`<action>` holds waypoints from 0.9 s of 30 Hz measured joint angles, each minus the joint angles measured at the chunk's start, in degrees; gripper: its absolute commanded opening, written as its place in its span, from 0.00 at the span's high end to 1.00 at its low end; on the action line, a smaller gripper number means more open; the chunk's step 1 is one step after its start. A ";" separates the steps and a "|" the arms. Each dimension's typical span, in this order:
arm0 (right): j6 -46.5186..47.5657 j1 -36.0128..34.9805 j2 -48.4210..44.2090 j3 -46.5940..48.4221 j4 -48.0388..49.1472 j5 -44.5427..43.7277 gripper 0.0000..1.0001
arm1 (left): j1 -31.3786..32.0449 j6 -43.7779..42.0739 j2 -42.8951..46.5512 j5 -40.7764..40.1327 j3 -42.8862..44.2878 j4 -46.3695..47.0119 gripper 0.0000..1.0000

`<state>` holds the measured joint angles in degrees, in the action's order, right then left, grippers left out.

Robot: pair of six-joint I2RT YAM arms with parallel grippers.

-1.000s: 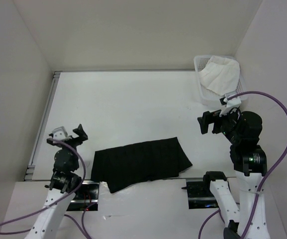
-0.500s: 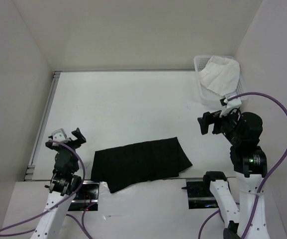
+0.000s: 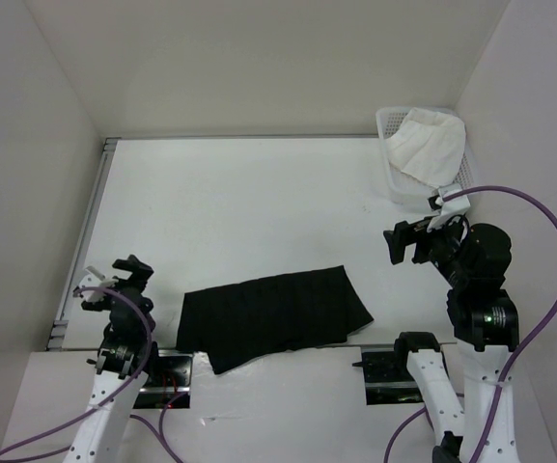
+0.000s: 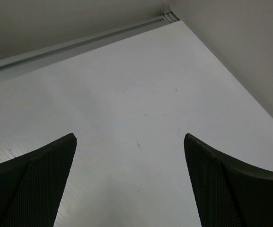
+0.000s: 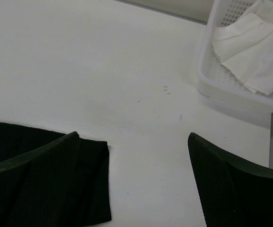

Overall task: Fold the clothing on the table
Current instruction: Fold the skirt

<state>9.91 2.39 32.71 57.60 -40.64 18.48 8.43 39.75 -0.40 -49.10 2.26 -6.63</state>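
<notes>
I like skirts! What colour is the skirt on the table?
The skirt is black; top view shows best.

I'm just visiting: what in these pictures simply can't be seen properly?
The black skirt: in the right wrist view, the right end effector covers part and the frame edges cut off the rest.
Whatever lies under the white cloth in the basket: hidden in every view.
Left wrist view: only table; skirt out of frame.

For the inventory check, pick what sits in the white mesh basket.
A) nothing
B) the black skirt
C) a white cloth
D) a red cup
C: a white cloth lies in the basket, while the black skirt lies on the table.
</notes>
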 measured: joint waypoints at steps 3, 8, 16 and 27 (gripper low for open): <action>0.00 -0.02 -0.59 0.00 0.02 0.04 0.01 | 0.00 3.78 0.00 -0.76 0.00 -1.57 0.00; 0.00 0.00 -0.66 -0.02 0.07 0.17 0.01 | 0.00 7.69 0.00 -0.52 0.00 -4.59 0.00; 0.24 -0.46 -0.66 -0.02 0.17 0.72 0.01 | -0.31 16.70 0.00 -1.73 0.92 -13.51 0.00; 0.24 -0.55 -0.66 -0.02 0.17 0.96 0.01 | -1.55 19.10 0.02 -2.03 1.64 -15.93 0.00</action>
<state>10.15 1.85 32.05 57.58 -40.47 19.44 6.87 58.85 -0.38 -51.13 3.90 -22.57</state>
